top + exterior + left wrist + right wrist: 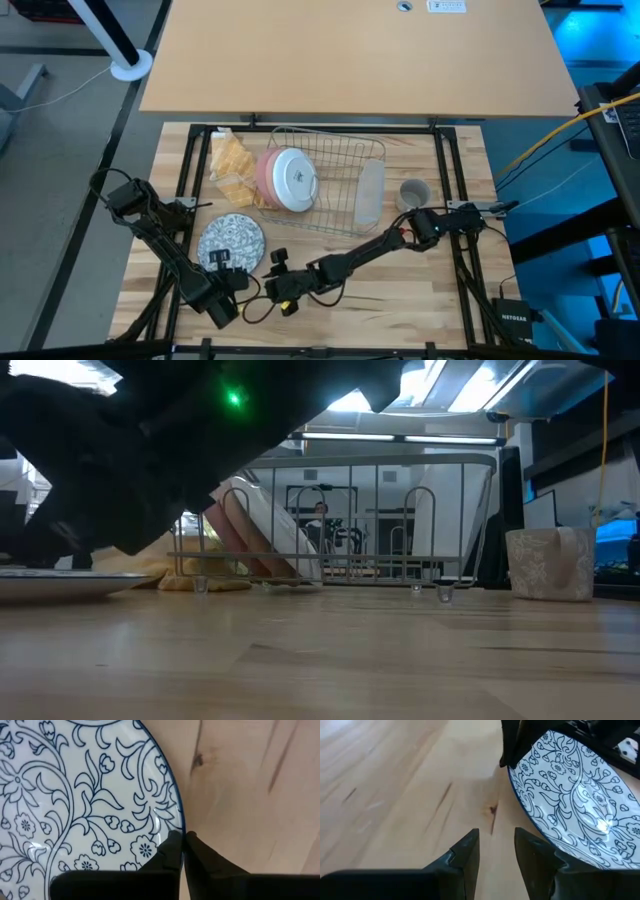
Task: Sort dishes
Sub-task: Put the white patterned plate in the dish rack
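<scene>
While the blue-patterned plate (232, 240) lies flat and face up on the table (400, 290) in front of the wire rack (335, 165), the left gripper (182, 840) is pinched on its near rim, fingers pressed together on the edge. The right gripper (496, 845) hovers just beside the plate, fingers spread and empty. The rack holds pink dishes (285, 180) standing on edge at its left end; the grey mug (414, 192) sits upright on the table just right of it
</scene>
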